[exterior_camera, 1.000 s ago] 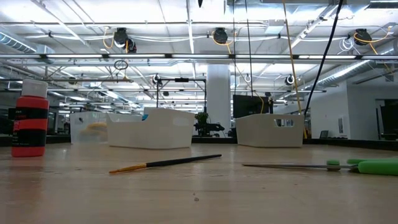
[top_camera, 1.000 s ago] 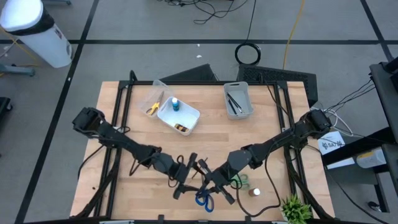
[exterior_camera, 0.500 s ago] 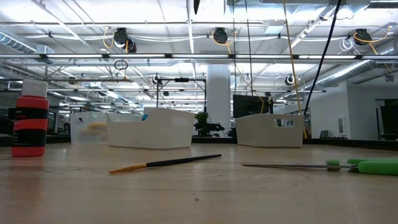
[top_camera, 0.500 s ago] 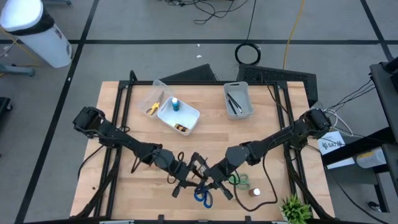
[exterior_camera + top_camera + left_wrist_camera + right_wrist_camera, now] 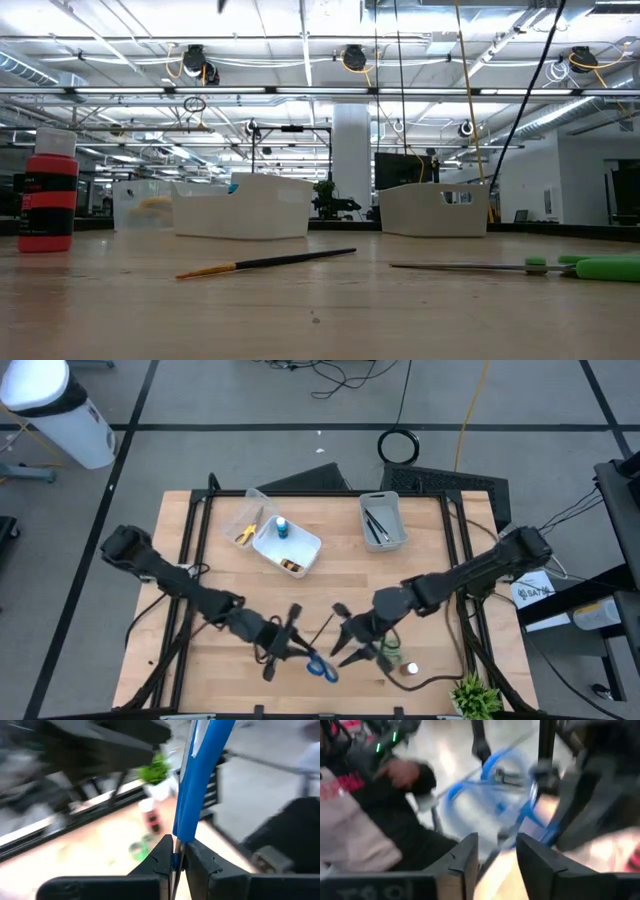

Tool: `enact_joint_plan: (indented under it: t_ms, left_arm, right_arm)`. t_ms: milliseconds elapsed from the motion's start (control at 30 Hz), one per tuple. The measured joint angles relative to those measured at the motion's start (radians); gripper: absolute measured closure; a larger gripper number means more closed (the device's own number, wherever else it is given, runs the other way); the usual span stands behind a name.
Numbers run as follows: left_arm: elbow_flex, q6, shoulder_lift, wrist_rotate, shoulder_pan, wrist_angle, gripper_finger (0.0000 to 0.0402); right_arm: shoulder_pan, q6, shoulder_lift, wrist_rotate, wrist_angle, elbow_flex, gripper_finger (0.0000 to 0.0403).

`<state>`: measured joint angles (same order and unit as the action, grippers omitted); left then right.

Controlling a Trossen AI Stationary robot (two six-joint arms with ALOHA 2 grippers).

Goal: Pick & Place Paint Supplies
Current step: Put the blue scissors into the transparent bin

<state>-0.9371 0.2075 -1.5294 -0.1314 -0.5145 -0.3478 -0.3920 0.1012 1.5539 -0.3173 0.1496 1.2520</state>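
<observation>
Blue-handled scissors [image 5: 320, 668] hang above the table's near middle, and my left gripper [image 5: 303, 653] is shut on them. My right gripper [image 5: 342, 632] stands open just right of them, with nothing between its fingers; the right wrist view shows the scissors [image 5: 505, 775] blurred ahead of it. On the wood lie green-handled scissors [image 5: 385, 652], a dark paintbrush [image 5: 270, 263] and a small paint bottle [image 5: 410, 670]. A red bottle [image 5: 48, 205] stands at the left of the low view. My left gripper pinches the scissors between its two fingers [image 5: 162, 855], at the lower end of the blue handle [image 5: 182, 827]. The handle sticks out beyond the fingertips. The scissors are lifted clear of the table; the low view shows none of them on the wood.
A clear bin [image 5: 248, 520] and a white bin [image 5: 290, 545] stand at the far left, another white bin [image 5: 383, 520] at the far right. A small plant [image 5: 475, 695] is at the near right corner. A person's sleeve and hand [image 5: 405, 772] show beyond the table.
My left gripper has shut on the blue scissors and taken hold of them. My right gripper has opened, let them go and drawn back a little toward the table's far right. The scissors have shifted slightly toward the left arm.
</observation>
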Motion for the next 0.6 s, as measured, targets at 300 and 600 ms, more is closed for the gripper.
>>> enact_joint_plan:
  t_ms: [300, 600]
  left_arm:
    - [-0.001, -0.367, 0.296, -0.784, -0.014, 0.671, 0.0373]
    - [-0.001, -0.969, 0.46, -0.727, 0.531, 1.323, 0.0373]
  right_arm:
    - [-0.036, 0.034, -0.216, 0.144, -0.055, -0.2, 0.0255]
    - [0.003, -0.06, -0.325, 0.373, 0.45, -0.512, 0.027]
